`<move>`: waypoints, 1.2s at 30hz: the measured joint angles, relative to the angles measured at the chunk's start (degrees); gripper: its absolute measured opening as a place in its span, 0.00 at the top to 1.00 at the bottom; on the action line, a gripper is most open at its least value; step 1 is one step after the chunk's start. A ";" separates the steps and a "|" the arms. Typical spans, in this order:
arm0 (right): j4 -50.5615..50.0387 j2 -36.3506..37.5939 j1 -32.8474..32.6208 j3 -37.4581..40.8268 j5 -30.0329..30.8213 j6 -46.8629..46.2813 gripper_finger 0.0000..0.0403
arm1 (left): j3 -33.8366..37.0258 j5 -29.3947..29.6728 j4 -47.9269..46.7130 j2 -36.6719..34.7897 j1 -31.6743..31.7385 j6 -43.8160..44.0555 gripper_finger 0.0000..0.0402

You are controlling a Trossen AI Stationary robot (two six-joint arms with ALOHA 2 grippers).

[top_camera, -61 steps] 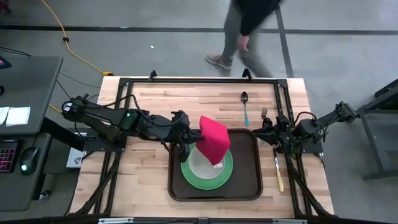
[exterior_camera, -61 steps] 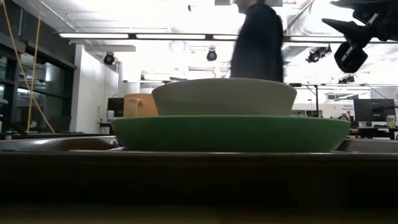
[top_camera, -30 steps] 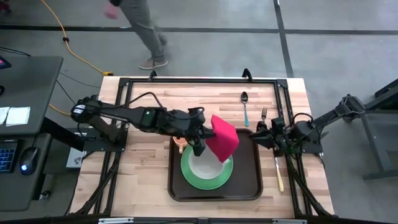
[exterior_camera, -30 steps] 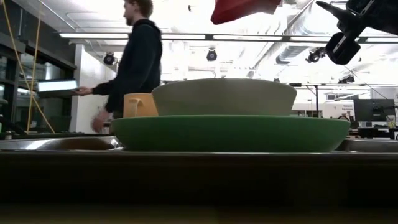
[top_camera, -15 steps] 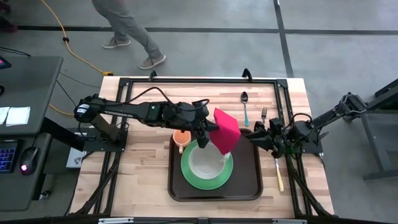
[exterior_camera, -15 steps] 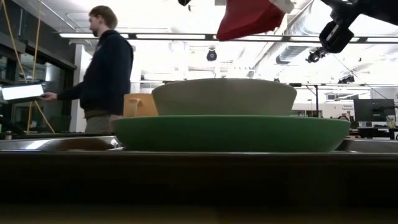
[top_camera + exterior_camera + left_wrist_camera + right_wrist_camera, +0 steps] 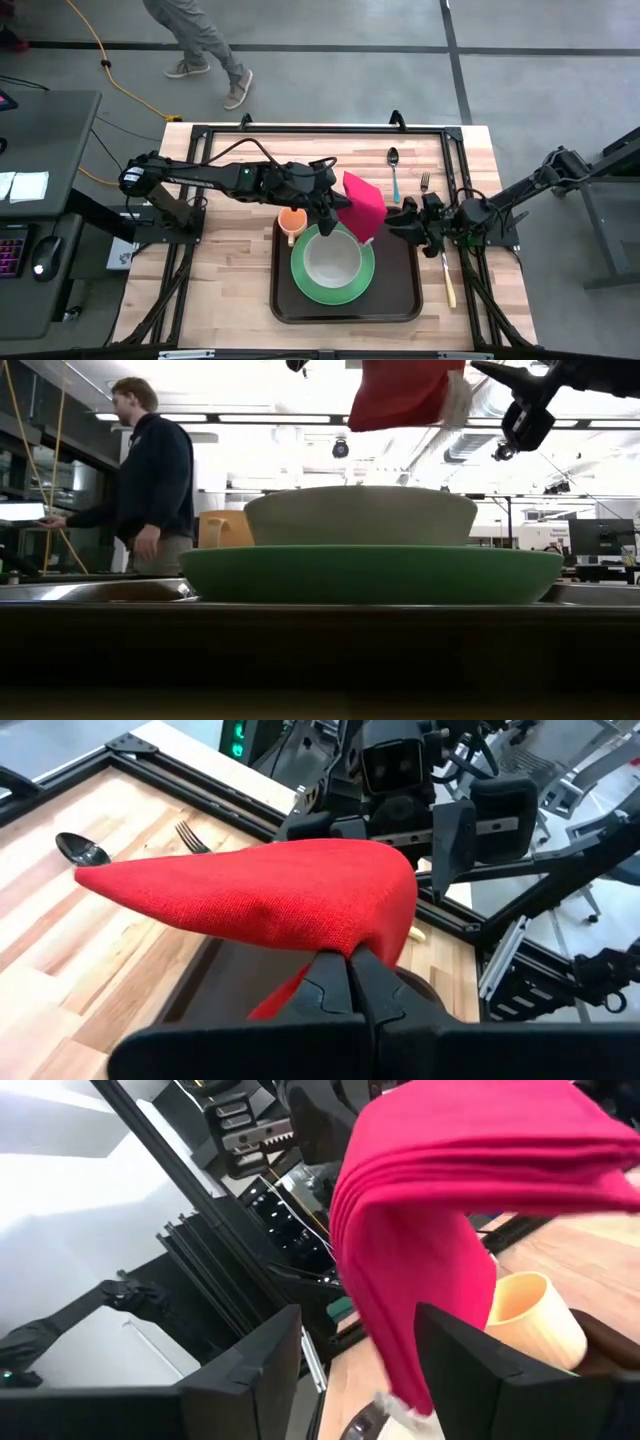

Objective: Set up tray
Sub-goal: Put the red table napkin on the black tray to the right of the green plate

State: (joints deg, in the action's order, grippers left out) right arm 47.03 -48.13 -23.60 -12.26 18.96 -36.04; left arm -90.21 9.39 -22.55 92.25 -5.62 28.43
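Observation:
The dark brown tray (image 7: 400, 290) lies on the wooden table. It holds a green plate (image 7: 350, 292) with a white bowl (image 7: 333, 260) on it, and an orange cup (image 7: 291, 220). My left gripper (image 7: 337, 206) is shut on a folded red napkin (image 7: 364, 205), held in the air over the tray's far side. My right gripper (image 7: 396, 223) is open just right of the napkin. In the right wrist view its fingers (image 7: 250, 1370) stand on either side of the napkin's hanging lower part (image 7: 400, 1310). My left gripper pinches a folded edge of the napkin (image 7: 350, 942) between its two fingertips. It comes from the table's left, slanting slightly down. The napkin is folded in several layers (image 7: 420, 1150). It is lifted clear of the bowl and droops below the fingers. I cannot tell whether my right gripper touches the napkin.
A spoon (image 7: 394, 168) and a fork (image 7: 424, 182) lie on the table beyond the tray's far right corner. A knife (image 7: 448, 275) lies right of the tray. A person (image 7: 200, 40) walks on the floor past the table's far edge.
My left gripper has carried the napkin a little toward the table's far and right edges, still clear of the bowl. My right gripper has moved left toward the napkin, over the tray's right rim. The person has walked left behind the table.

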 joint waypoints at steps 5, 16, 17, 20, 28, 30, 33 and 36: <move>-0.02 -2.27 2.94 -2.70 -3.81 0.36 0.56 | 0.00 -0.04 -0.37 0.00 0.02 -0.14 0.98; -0.64 -5.25 8.05 -6.01 -10.97 0.08 0.51 | 0.00 -0.04 -1.64 -0.04 0.00 -0.77 0.98; -0.69 -5.55 8.29 -6.23 -11.09 0.08 0.51 | 0.00 -0.04 -1.66 -0.04 0.02 -0.77 0.98; -0.87 -6.72 8.93 -6.87 -11.64 0.03 0.51 | 0.00 -0.03 -1.63 -0.04 0.01 -1.02 0.98; -0.64 -9.50 10.56 -8.38 -14.92 0.01 0.52 | 0.00 -0.62 -1.71 -0.04 0.00 -1.19 0.98; -0.35 -9.52 10.95 -8.41 -15.68 -0.18 0.52 | 0.00 -0.74 -2.26 -0.04 0.00 -1.23 0.98; -0.23 -9.52 11.49 -8.41 -15.94 -1.07 0.54 | 0.00 -0.79 -3.40 -0.04 0.00 -1.21 0.98; -0.48 -9.52 11.85 -8.41 -16.13 -1.21 0.58 | 0.00 -1.04 -3.48 -0.04 -0.03 -1.21 0.98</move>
State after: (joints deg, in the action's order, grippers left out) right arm 46.54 -57.65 -11.76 -20.67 2.83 -37.25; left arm -90.21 8.35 -26.02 92.20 -5.65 27.22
